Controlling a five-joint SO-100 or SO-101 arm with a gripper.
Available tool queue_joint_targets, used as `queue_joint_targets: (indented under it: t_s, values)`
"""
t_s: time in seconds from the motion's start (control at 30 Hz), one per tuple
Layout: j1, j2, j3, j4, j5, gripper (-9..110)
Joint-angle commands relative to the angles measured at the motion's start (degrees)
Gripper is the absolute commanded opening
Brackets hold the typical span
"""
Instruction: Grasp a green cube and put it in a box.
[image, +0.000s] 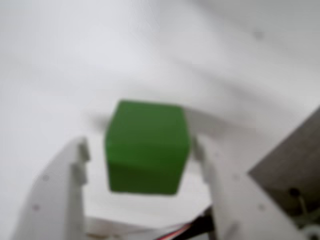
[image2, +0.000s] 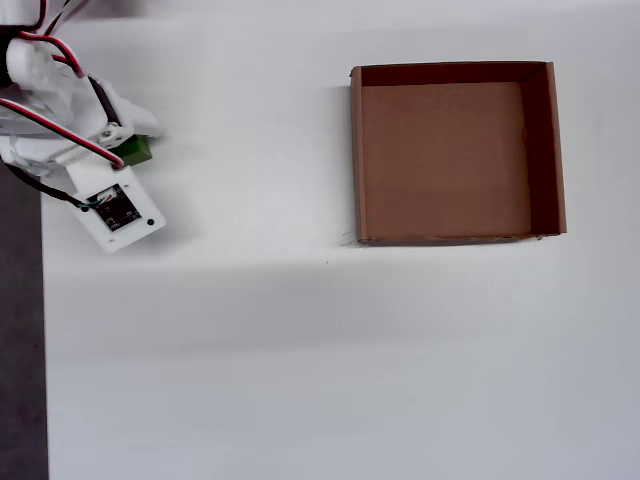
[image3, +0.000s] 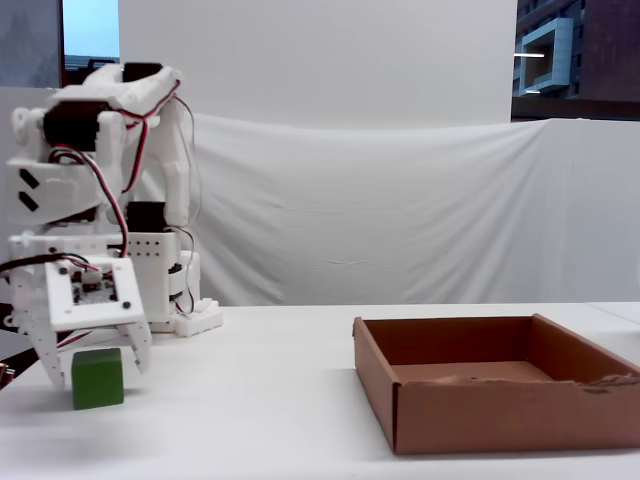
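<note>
Green cube (image3: 98, 378), small matte solid, low left in fixed view, bracketed by white two-finger gripper (image3: 94, 372) (narrow gaps both sides) for closing; brown cardboard box (image3: 470, 415) lower right.

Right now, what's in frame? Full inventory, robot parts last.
cube: 1, green, on the table at the left of the fixed view, between the gripper's fingers
box: 1, brown cardboard, open and empty, right of centre in the overhead view, well apart from the cube
table: 1, white, bare apart from the cube, box and arm
backdrop: 1, white cloth, behind the table in the fixed view
arm: 1, white with red and black wires, at the left edge
gripper: 1, white, fingers either side of the cube; the blurred wrist view shows slim gaps, so it is part open, not yet closed on the cube
</note>
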Motion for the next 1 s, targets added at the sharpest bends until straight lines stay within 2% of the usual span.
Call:
queue_joint_targets:
  t_s: [0.0,0.97]
  values:
    - [-0.6,2.4,-0.1,-0.4,-0.5,26]
    - [-0.7,6.0,3.0,-0.9,-0.4,17]
